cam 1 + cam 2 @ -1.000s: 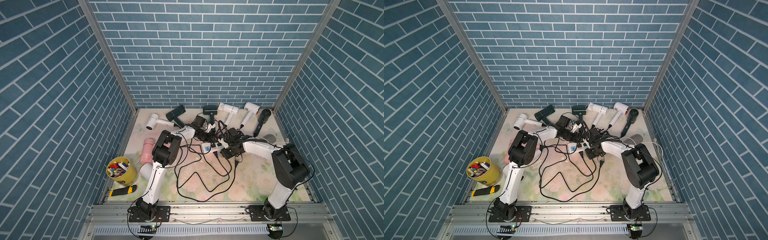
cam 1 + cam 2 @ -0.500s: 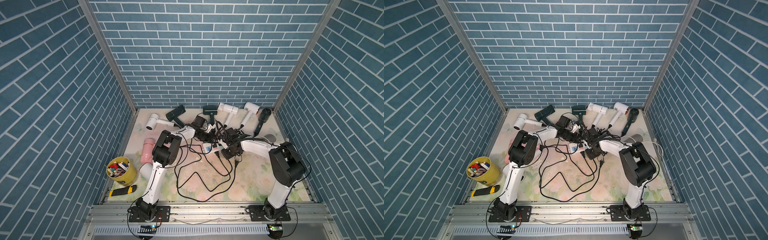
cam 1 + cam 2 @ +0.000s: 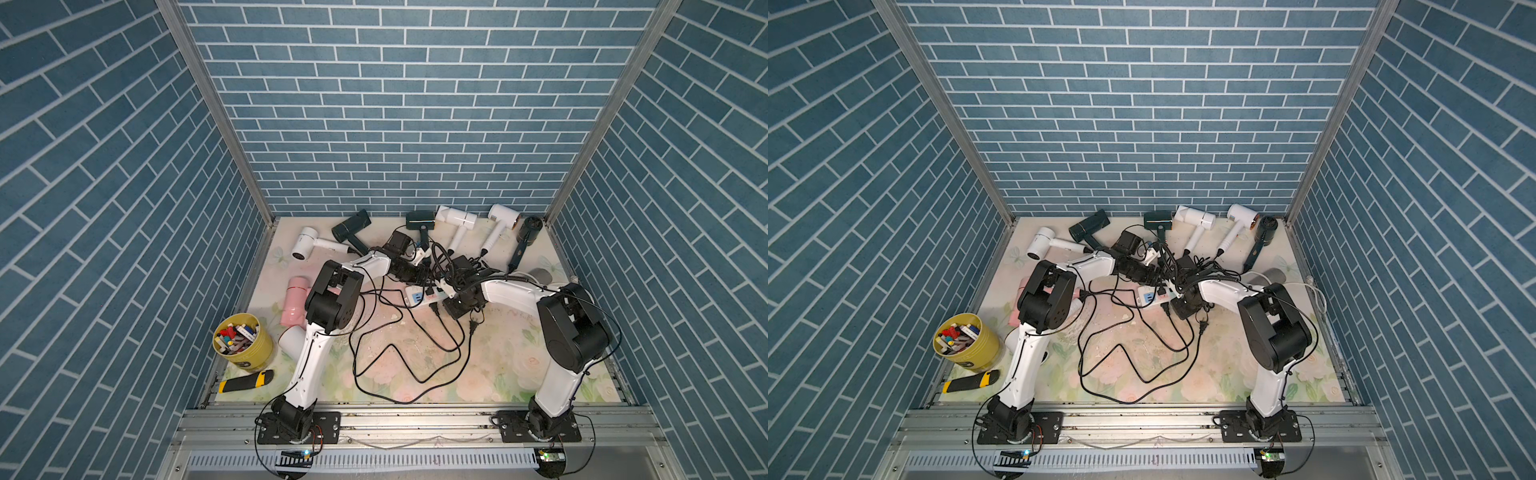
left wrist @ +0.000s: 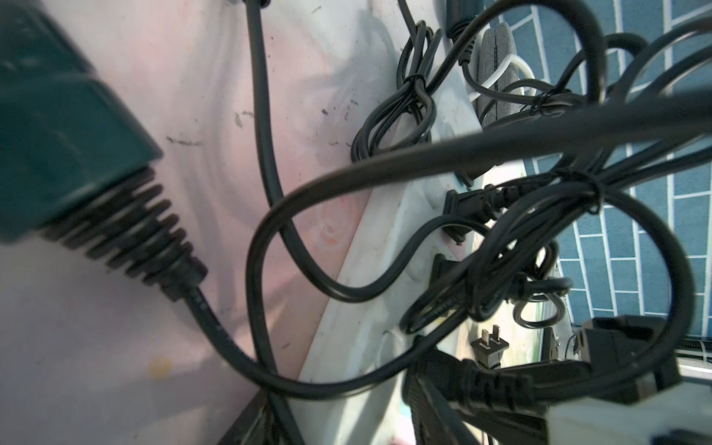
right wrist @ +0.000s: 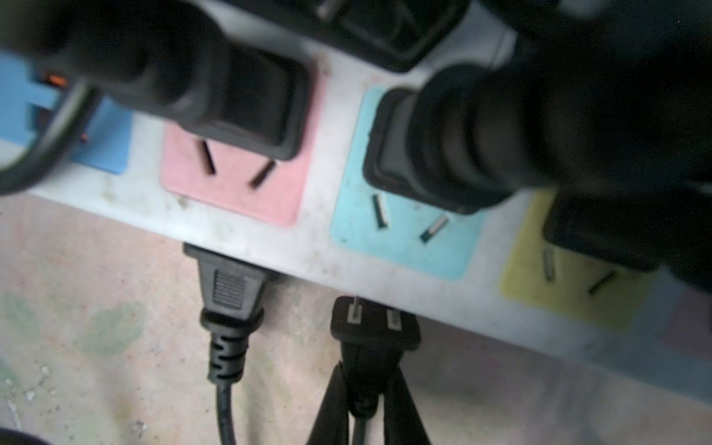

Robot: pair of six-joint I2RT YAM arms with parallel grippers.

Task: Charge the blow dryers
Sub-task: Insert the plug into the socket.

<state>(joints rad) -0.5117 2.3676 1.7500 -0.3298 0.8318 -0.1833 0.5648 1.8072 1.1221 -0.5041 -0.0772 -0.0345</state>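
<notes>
Black two-prong plug (image 5: 375,327) pinched in right hand (image 5: 366,379), prongs beside long white power strip (image 5: 246,235); left hand (image 3: 413,274): can't tell. White and dark hammer-shaped blow dryers (image 3: 455,218) line far wall. Plugging-in step. Next: align prongs, push into power strip.

Both top views are looking steeply down from high above the front rail (image 3: 415,419), facing the back wall (image 3: 399,124) and sharing nearly the whole table (image 3: 498,353) (image 3: 1225,365). The left wrist camera is sitting close among black cords (image 4: 424,150) beside the power strip (image 4: 358,335). The right wrist camera is hanging closer still (focus soft) over the same power strip (image 5: 331,154), which is lying mid-table in both top views.
</notes>
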